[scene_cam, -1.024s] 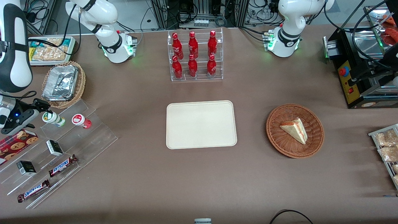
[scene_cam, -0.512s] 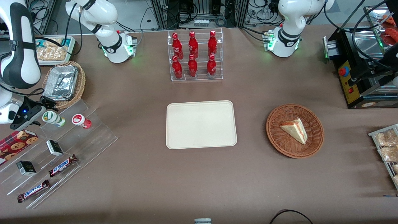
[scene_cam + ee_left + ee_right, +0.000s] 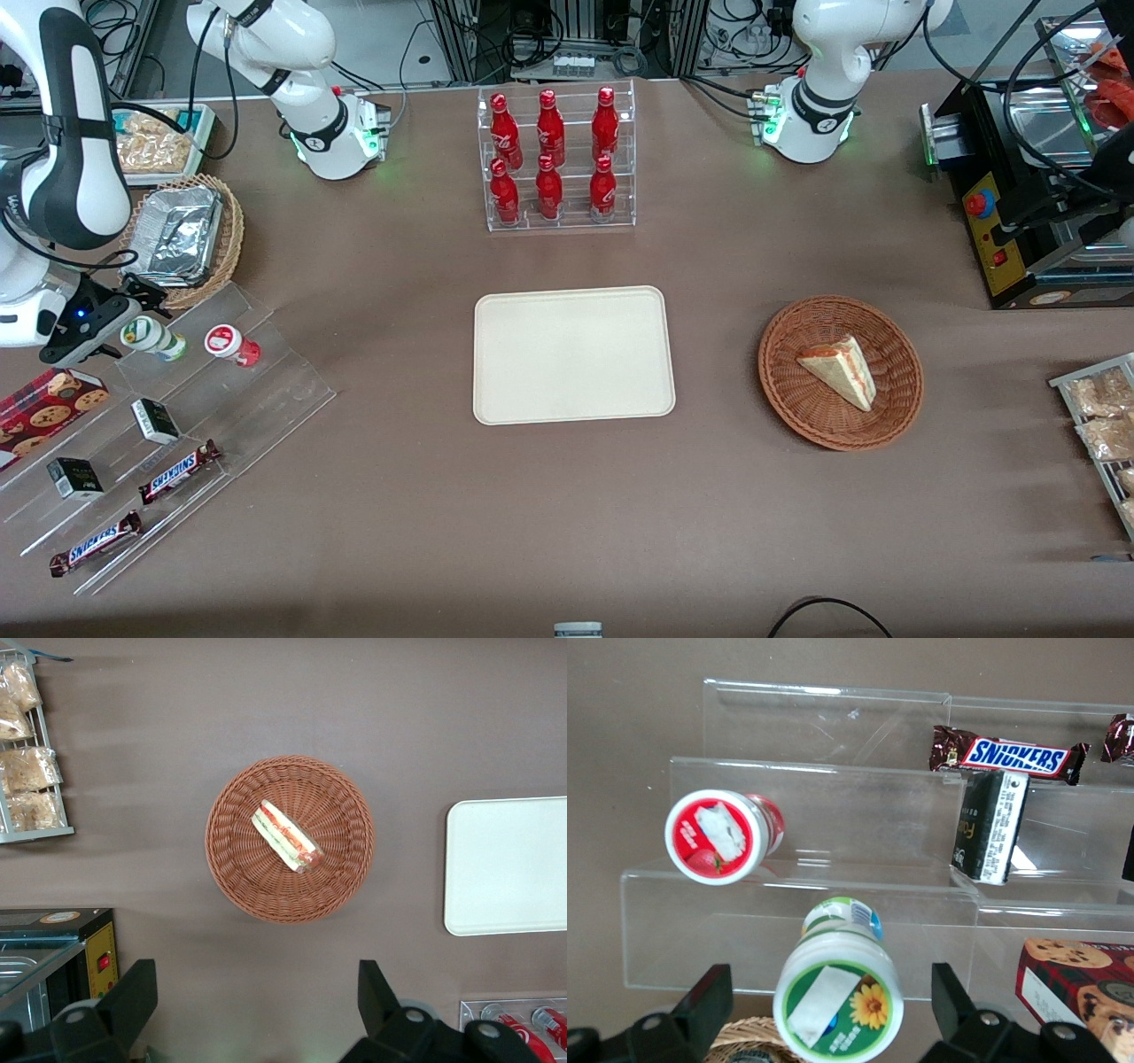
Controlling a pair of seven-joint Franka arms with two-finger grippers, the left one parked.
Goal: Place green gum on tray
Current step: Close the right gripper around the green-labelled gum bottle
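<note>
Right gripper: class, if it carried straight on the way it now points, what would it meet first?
Most likely the green gum. The gripper is open, its fingers either side of the bottle's white lid, the red gum off to one side. How close it is remains unclear.

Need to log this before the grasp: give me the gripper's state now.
Gripper: open, jaws either side of the green gum on the clear rack, not closed on it.
</note>
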